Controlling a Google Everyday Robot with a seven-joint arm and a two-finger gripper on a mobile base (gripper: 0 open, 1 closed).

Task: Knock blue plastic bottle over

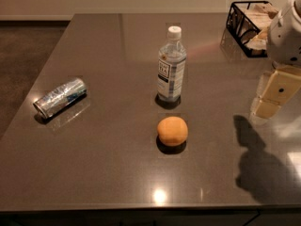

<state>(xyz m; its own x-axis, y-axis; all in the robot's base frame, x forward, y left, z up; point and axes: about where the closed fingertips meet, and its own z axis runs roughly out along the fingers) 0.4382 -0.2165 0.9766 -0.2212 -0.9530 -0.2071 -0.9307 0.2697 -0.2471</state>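
Round orange fruit (pixel 172 131) 6 o'clock of upright blue plastic bottle (pixel 170 67); cream gripper (pixel 270 100) 3 o'clock, open/closed unclear; you push near cap.

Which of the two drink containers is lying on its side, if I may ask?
The silver can at the left; the blue plastic bottle stands upright mid-table. The gripper hangs at the right.

You're looking at a kitchenette or break-room counter.
Your gripper (pixel 267 108) hangs over the dark polished counter (pixel 94 164); a wire basket (pixel 242 25) of packets sits just beyond it, a can (pixel 60 98) far left, and carpet (pixel 23 55) past that.
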